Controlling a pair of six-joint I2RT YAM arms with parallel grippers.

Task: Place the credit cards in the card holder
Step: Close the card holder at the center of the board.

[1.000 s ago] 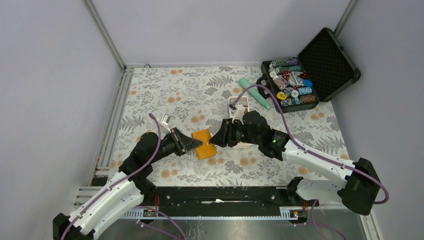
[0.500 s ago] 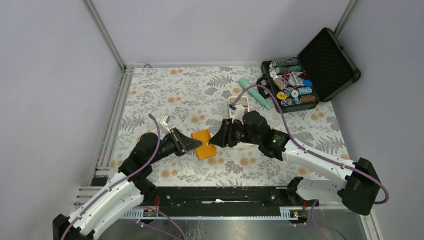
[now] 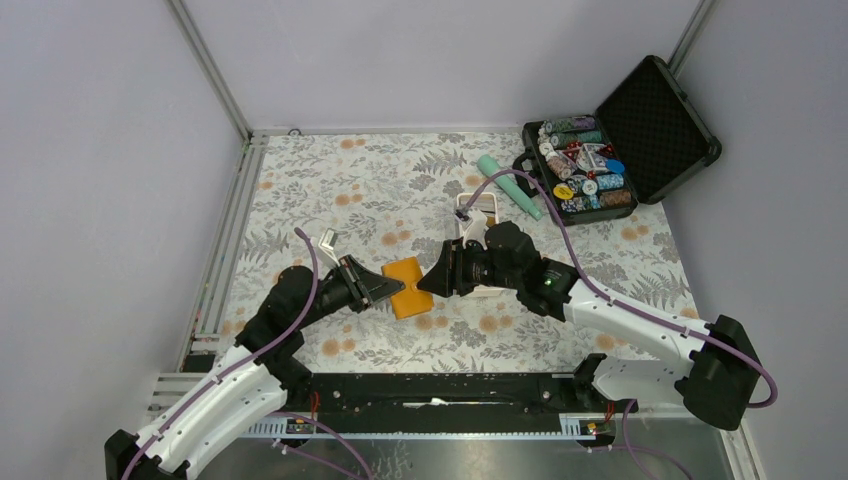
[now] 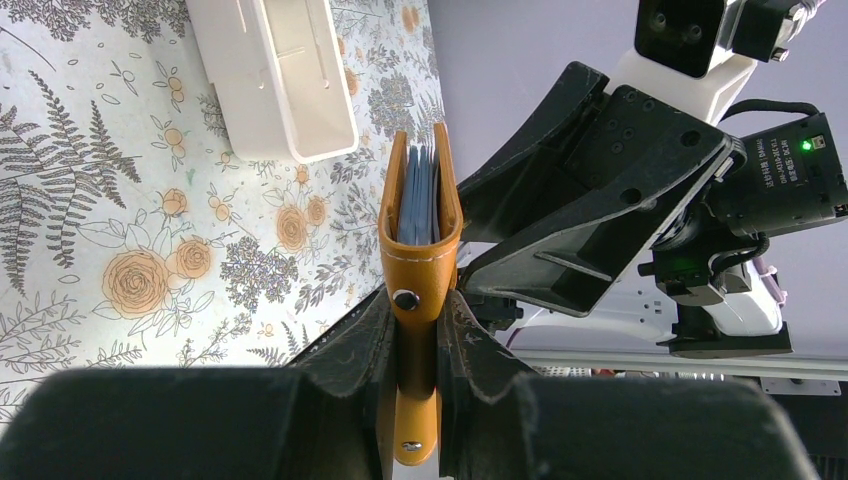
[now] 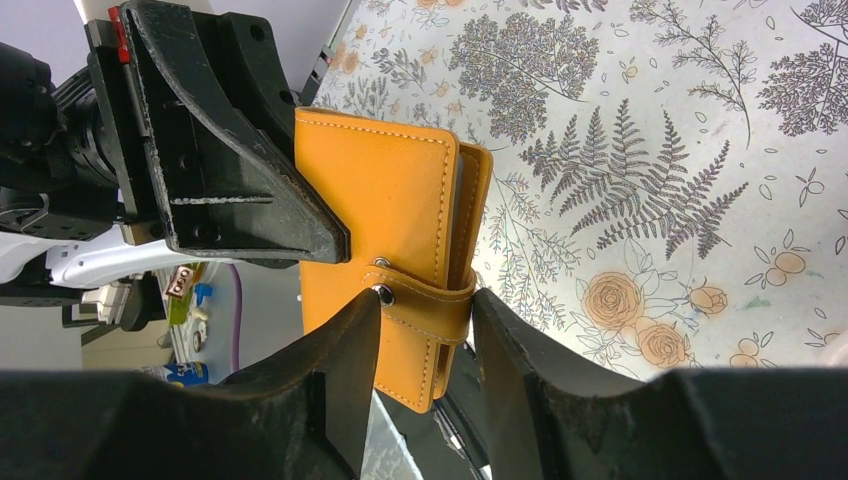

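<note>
- Across the floral table point(image 3: 330, 180): both arms reaching inward to meet just left of the middle, so one can steady the work while the other opens it.
- At the far right corner, well apart from the work: open black case point(image 3: 660, 115) full of poker chips, no part of this job.
- Just behind the right arm: long white tray point(image 4: 275, 80), lying flat. Too small and too hidden in the top view to tell whether anything sits in it.
- Left gripper point(image 3: 392, 290): clamped shut on the spine edge of the card holder, keeping it raised on edge with the opening side turned toward the other arm.
- Right gripper point(image 3: 430, 280): partly closed, one finger on each side of the strap, pinching it at the holder's free edge. Judged to be set there for pulling the loose strap clear.
- Card holder point(image 3: 415, 298): orange, closed, suspended between the two grippers rather than lying flat.
- Snap tab point(image 5: 428, 305): wrapped over the edge but unfastened, not yet clear of the opening.
- Blue pockets point(image 4: 418, 195): just visible between the covers from the left wrist.
- Credit cards: not made out in any view. Loading not yet begun, by the look of it.
</note>
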